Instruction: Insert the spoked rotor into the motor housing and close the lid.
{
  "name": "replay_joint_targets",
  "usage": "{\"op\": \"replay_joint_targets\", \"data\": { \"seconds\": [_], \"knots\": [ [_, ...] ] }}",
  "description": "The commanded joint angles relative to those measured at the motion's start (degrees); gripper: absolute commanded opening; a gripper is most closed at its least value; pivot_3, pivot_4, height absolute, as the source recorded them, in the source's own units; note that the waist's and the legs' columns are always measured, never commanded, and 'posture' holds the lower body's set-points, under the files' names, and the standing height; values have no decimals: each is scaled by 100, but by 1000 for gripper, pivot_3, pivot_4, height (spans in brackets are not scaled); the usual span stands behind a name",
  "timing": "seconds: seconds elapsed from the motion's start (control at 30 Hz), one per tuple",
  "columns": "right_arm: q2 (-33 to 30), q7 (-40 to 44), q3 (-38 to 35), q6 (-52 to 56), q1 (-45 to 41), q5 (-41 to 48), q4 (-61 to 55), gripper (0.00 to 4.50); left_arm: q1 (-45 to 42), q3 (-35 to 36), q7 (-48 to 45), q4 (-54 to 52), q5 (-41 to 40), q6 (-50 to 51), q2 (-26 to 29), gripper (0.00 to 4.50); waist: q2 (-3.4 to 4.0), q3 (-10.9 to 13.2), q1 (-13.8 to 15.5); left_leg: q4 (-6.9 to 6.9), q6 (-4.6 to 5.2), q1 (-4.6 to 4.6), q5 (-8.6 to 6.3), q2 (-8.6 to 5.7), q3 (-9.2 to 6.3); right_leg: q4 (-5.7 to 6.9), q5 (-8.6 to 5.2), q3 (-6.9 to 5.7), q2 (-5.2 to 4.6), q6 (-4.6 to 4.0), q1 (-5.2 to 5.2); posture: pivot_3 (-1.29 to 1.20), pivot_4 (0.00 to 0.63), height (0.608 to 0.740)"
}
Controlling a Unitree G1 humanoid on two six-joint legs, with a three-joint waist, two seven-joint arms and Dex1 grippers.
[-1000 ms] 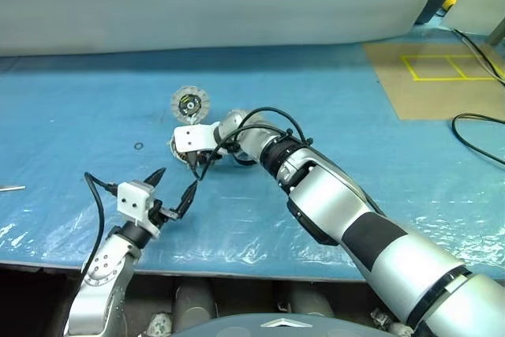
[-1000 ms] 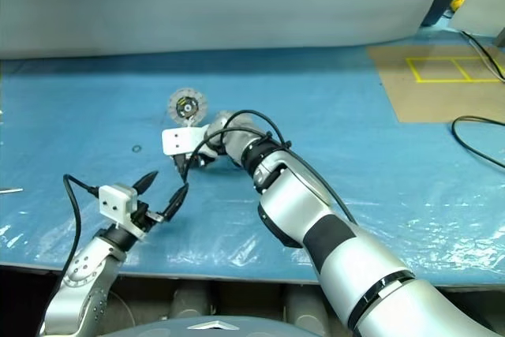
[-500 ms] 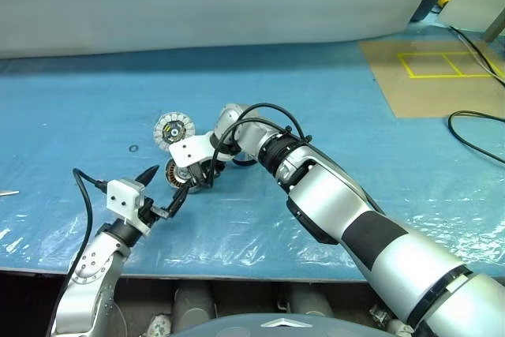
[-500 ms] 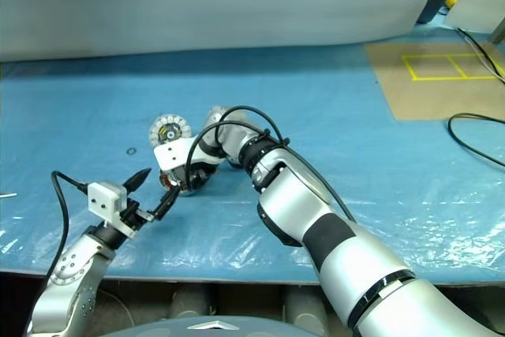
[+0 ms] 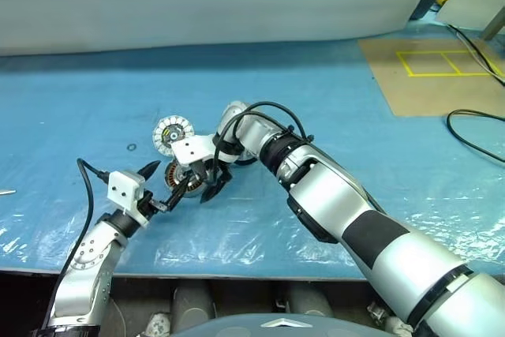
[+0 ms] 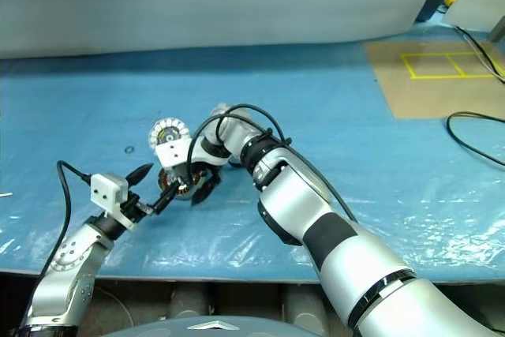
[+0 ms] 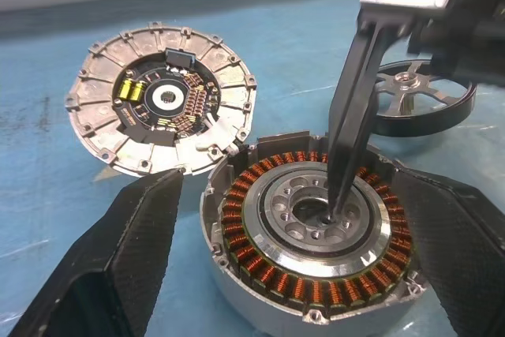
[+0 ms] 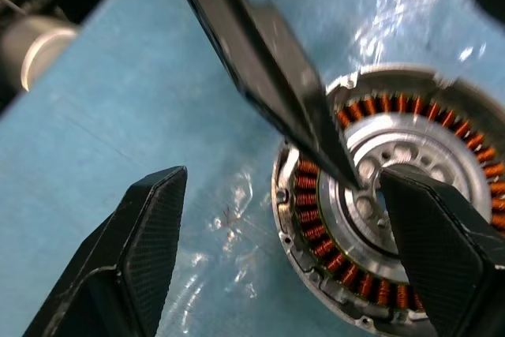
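Inside motor housing [image 7: 312, 246]: copper windings only, no rotor. Both tools, left [image 5: 163, 187] and right [image 5: 207, 182], spread wide, holding nothing.

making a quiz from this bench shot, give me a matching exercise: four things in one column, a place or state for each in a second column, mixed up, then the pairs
Things
1. motor housing
2. lid
3. spoked rotor
4. left pincer

Places or states
A. stands propped up on the blue sheet with its white segmented face showing
B. open, one finger on each side of the housing
C. lies on the sheet behind the housing, not yet inserted
D. open cup showing copper windings, a black finger of the right pincer pointing into its centre

Pairs: 1-D, 2-A, 3-C, 4-B
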Motion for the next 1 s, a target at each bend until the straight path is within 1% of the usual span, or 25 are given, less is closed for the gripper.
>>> {"op": "replay_joint_targets", "data": {
  "seconds": [0.03, 0.1, 0.2, 0.3, 0.4, 0.47, 0.5, 0.63, 0.8, 0.87, 1.0],
  "knots": [
    [216, 561, -602, 293, -596, 807, -641, 4094, -268, 317, 77, 48, -282, 61, -21, 4500, -7, 2, 3, 10, 4, -22, 2, 7, 0, 8, 2, -1, 6, -1, -21, 0, 150, 740],
    [131, 512, -963, 603, -654, 1210, -831, 4094, -454, 399, 255, 234, -186, 70, -30, 4500, -11, 0, 5, 15, 4, -29, 3, 18, 0, 11, 3, -5, 13, -2, -26, 0, 150, 740],
    [-44, 65, -1471, 974, -675, 1696, -1057, 4094, -751, 472, 379, 480, -164, 26, -74, 4500, -21, 2, 24, 15, 4, -28, 2, 18, 0, 10, 3, -7, 13, -4, -23, 0, 150, 740],
    [-310, -812, -1866, 803, -405, 1899, -1225, 4094, -1084, 476, 558, 784, 34, -55, -76, 4500, -31, 2, 47, 20, 3, -29, 2, 17, 0, 10, 6, -8, 12, -6, -22, 0, 150, 740],
    [-532, -1658, -2131, 873, -91, 2003, -1315, 4094, -1408, 473, 767, 1104, 254, -124, -84, 4500, -37, 0, 127, 24, 2, -22, 3, 17, -2, 11, 7, -10, 12, -6, -12, 0, 150, 740],
    [-675, -2084, -2183, 766, 192, 1985, -1456, 4094, -1585, 487, 860, 1268, 301, -160, -123, 4500, -39, -1, 154, 28, 0, -22, 4, 13, -2, 10, 9, -8, 11, -6, -10, 0, 150, 740],
    [-757, -2266, -2223, 822, 330, 1991, -1524, 4094, -1676, 501, 927, 1359, 326, -162, -138, 4500, -41, 0, 160, 30, -15, -23, 12, 12, -2, 10, 10, -7, 11, -5, -9, 0, 150, 740],
    [-1080, -2827, -2218, 1102, 887, 1925, -1901, 4094, -2065, 622, 1354, 1861, 497, -185, -163, 4500, -44, 1, 158, 31, -19, -27, 15, 11, -2, 13, 23, -9, 11, 16, -11, 0, 150, 740],
    [-1397, -2997, -2168, 1784, 1694, 2086, -3073, 4094, -2909, 651, 2422, 3004, 1170, -302, -93, 4500, -52, 1, 164, 34, -19, -27, 15, 10, -9, 20, 29, -11, 13, 27, -10, 0, 150, 740],
    [-1507, -3087, -2171, 2009, 1873, 2113, -3370, 4094, -3147, 725, 2738, 3337, 1278, -366, -104, 4500, -56, 3, 156, 38, -20, -28, 16, 5, -10, 19, 36, -5, 12, 37, -10, 0, 150, 740],
    [-1684, -3230, -2121, 2232, 2063, 2123, -3724, 4094, -3407, 820, 3032, 3815, 1316, -431, -118, 4500, -61, 2, 158, 38, -22, -26, 16, 1, -12, 19, 38, -3, 12, 39, -9, 0, 150, 740]
  ]
}}
